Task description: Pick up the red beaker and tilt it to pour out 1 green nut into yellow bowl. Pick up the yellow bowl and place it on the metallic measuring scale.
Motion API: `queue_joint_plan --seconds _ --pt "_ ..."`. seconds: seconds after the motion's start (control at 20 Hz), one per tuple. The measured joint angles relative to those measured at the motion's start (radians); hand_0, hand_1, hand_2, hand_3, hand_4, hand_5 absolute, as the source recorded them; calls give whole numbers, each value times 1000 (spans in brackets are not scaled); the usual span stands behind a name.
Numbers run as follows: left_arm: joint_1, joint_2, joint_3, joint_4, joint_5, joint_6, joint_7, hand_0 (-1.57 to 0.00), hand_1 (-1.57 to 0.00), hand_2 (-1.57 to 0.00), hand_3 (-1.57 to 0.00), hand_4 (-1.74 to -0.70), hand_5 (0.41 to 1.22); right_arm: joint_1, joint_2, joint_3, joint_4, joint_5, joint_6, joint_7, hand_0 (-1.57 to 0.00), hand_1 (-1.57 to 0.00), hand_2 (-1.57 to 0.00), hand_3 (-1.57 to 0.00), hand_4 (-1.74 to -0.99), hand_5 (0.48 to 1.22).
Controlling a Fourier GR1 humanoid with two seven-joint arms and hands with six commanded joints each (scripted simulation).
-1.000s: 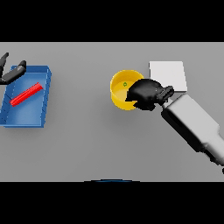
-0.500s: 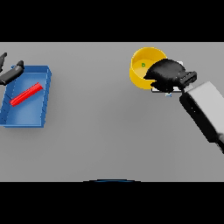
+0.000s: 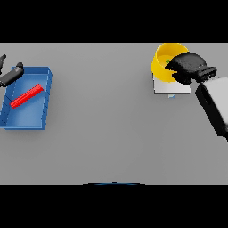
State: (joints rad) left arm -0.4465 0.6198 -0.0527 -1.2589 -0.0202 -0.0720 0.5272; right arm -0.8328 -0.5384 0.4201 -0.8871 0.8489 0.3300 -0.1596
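Note:
My right hand point(image 3: 189, 67) is curled round the near right rim of the yellow bowl point(image 3: 162, 62), holding it over the far part of the metallic scale point(image 3: 167, 87). A green nut point(image 3: 168, 61) lies inside the bowl. The scale is a pale square plate, mostly covered by the bowl and hand. The red beaker point(image 3: 26, 96) lies on its side in the blue tray point(image 3: 26, 120) at the left. My left hand point(image 3: 11, 75) shows at the far left edge, just beyond the tray's far corner.
The blue tray stands along the left side of the grey table. My right forearm point(image 3: 213, 104) reaches in from the right edge toward the scale.
The right hand has carried the yellow bowl up and to the right, from beside the scale to over it. The left hand has drifted slightly left.

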Motion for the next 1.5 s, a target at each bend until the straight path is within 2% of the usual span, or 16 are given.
queue_joint_plan --seconds 0.15,0.25,0.35,0.5,0.65,0.7,0.75,0.8,0.9,0.95,1.05,1.15,1.3,1.4,1.5 --pt "-25 -8 -9 22 -13 3 18 1 1 1 1 -863 797 -18 17 -15 107 8 -48 -33 -1571 -1571 -1428 -1290 -1741 1221" --pt "-10 7 -6 27 -15 -7 -7 1 1 1 1 -858 804 -21 20 -20 138 6 -51 -54 -1571 -1571 -1398 -1342 -1741 1221" --pt "-10 -6 -13 25 -15 -6 -11 1 1 1 1 -858 809 -17 42 -24 166 7 -57 -33 -1571 -1571 -1386 -1374 -1741 1221" --pt "-9 -7 -16 16 -19 0 6 1 1 1 1 -849 799 -33 49 -28 226 19 -80 -65 -1571 -1571 -1382 -1402 -1741 1221" --pt "-8 -5 -12 31 -11 -13 -8 1 1 1 1 -844 783 -40 59 -35 257 25 -82 -58 -1571 -1571 -1374 -1448 -1741 1221" --pt "-9 -1 -9 27 -11 -12 2 1 1 1 1 -842 780 -40 63 -37 261 28 -88 -56 -1571 -1571 -1404 -1376 -1741 1221" --pt "-13 -3 -13 20 -12 -10 12 1 1 1 1 -838 779 -43 65 -36 256 31 -84 -53 -1565 -1496 -1437 -1249 -1741 1221" --pt "-12 -1 -16 21 -15 -12 5 1 1 1 1 -836 775 -37 60 -43 256 24 -77 -67 -1558 -1428 -1343 -1110 -1682 1221" --pt "-6 -7 -15 21 -10 -13 -6 1 1 1 1 -836 774 -38 61 -47 262 24 -64 -52 -1335 -1125 -1007 -816 -1592 1074" --pt "-11 -3 -12 25 -12 -12 -4 1 1 1 1 -834 771 -36 69 -56 261 12 -55 -42 -1147 -958 -848 -688 -1559 1014" --pt "-20 3 -6 34 -5 -23 3 1 1 1 1 -839 764 -37 72 -71 258 -6 -33 -28 -757 -673 -579 -476 -1513 923" --pt "-18 -6 -7 34 -7 -11 -2 1 1 1 1 -837 760 -33 69 -81 253 -24 -8 -34 -484 -459 -376 -318 -1485 863" --pt "-15 -6 -10 25 -7 -13 0 1 1 1 1 -834 750 -37 72 -75 265 -15 -5 -23 -247 -243 -192 -164 -1448 824" --pt "-27 -10 -14 33 -11 -11 13 1 1 1 1 -836 753 -36 64 -66 256 -10 -1 -41 -158 -155 -122 -105 -1422 811" --pt "-28 -5 -9 40 -7 -19 0 1 1 1 1 -834 759 -33 65 -60 255 -3 10 -20 -101 -99 -78 -67 -1401 798"
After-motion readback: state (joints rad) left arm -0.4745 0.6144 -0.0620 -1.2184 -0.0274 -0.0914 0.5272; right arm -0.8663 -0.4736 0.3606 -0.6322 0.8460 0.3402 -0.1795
